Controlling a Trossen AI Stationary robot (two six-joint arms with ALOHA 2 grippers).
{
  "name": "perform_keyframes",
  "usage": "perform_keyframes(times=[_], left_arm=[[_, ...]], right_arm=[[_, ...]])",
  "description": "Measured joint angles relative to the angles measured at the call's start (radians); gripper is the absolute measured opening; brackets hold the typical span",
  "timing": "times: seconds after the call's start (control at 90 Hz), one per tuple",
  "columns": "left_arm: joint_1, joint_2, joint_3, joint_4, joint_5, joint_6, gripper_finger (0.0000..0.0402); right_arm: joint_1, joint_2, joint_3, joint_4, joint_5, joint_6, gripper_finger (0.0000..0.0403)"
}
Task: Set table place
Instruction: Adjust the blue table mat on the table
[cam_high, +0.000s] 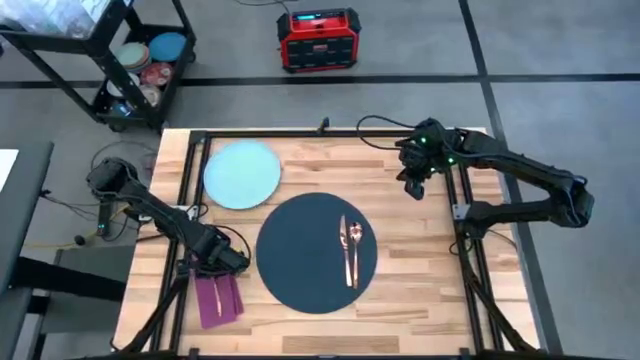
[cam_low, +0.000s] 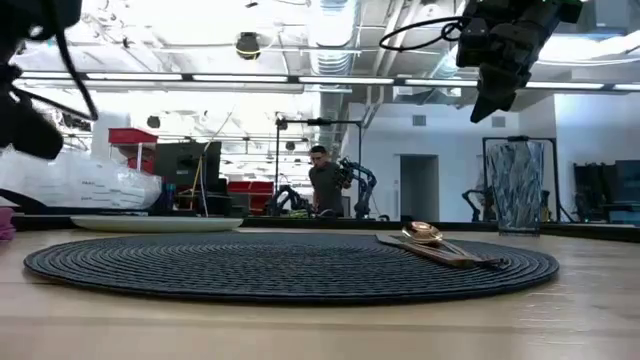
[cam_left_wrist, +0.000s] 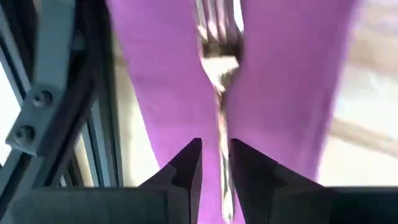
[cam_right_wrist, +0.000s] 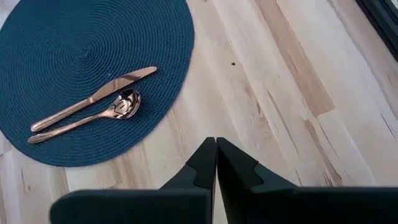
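Cutlery is split between two spots. A copper knife (cam_high: 355, 250) and spoon (cam_high: 347, 238) lie side by side on the dark mat (cam_high: 300, 270), toward its 3 o'clock edge, while a fork (cam_left_wrist: 217, 68) rests on the magenta napkin (cam_high: 219, 297) at about 8 o'clock from the mat, at the table's (cam_high: 420, 290) left edge. The pale blue plate (cam_high: 242, 174) sits off the mat at roughly 11 o'clock, just beside it, and the smoky tumbler (cam_low: 517, 186) stands far back in the low view.

The left gripper (cam_left_wrist: 214, 168) is low over the napkin with its fingers narrowed around the fork's handle; I judge it gripped or very nearly so. The right gripper (cam_right_wrist: 216, 163) hangs high over bare wood at about 1 o'clock from the mat, fingers pressed together and empty.

The main risk, as I read it, is the thin handle: a grip that pinches cloth along with metal could drag the napkin or tug it off the table's edge. A shallow hold could also let the fork twist or slip on lifting. The black frame rail (cam_left_wrist: 43, 106) runs close beside the gripper, so a sideways swing might clip it.
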Motion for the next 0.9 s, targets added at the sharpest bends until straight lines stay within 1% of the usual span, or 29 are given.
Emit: perform_keyframes(times=[0.1,0.2,0.289,0.4,0.456,0.511,0.578,0.633,0.722,0.8,0.833,0.9], left_arm=[[0.019,-0.020,0.063,-0.035,-0.068,0.030,0.0066],[0.047,-0.043,0.145,-0.085,-0.209,0.054,0.0066],[0.086,-0.054,0.210,-0.105,-0.369,0.069,0.0066],[0.152,-0.054,0.276,-0.086,-0.614,0.105,0.0066],[0.198,-0.048,0.295,-0.044,-0.722,0.164,0.0066],[0.252,-0.038,0.309,0.023,-0.784,0.266,0.0066],[0.328,-0.016,0.310,0.127,-0.792,0.435,0.0066],[0.387,0.011,0.311,0.224,-0.758,0.594,0.0064],[0.473,0.079,0.311,0.324,-0.629,0.825,0.0058],[0.521,0.139,0.311,0.357,-0.521,0.979,0.0053],[0.536,0.162,0.311,0.356,-0.481,1.037,0.0051],[0.553,0.204,0.310,0.343,-0.436,1.140,0.0050]], right_arm=[[0.000,0.000,0.000,0.006,0.002,0.000,0.0000],[0.000,0.000,0.000,0.017,0.002,0.000,0.0000],[0.000,0.000,0.000,0.023,0.002,0.003,0.0000],[0.000,0.005,0.000,0.030,0.002,0.004,0.0000],[0.000,0.008,0.000,0.029,0.002,0.004,0.0000],[0.006,0.015,0.000,0.040,0.002,0.020,0.0000],[0.011,0.028,0.000,0.047,0.002,0.049,0.0000],[0.027,0.044,0.000,0.064,-0.004,0.084,0.0000],[0.066,0.080,0.000,0.100,-0.038,0.135,0.0000],[0.115,0.120,0.000,0.126,-0.036,0.186,0.0000],[0.138,0.135,0.000,0.135,-0.018,0.206,0.0000],[0.197,0.164,-0.006,0.146,0.046,0.237,0.0000]])
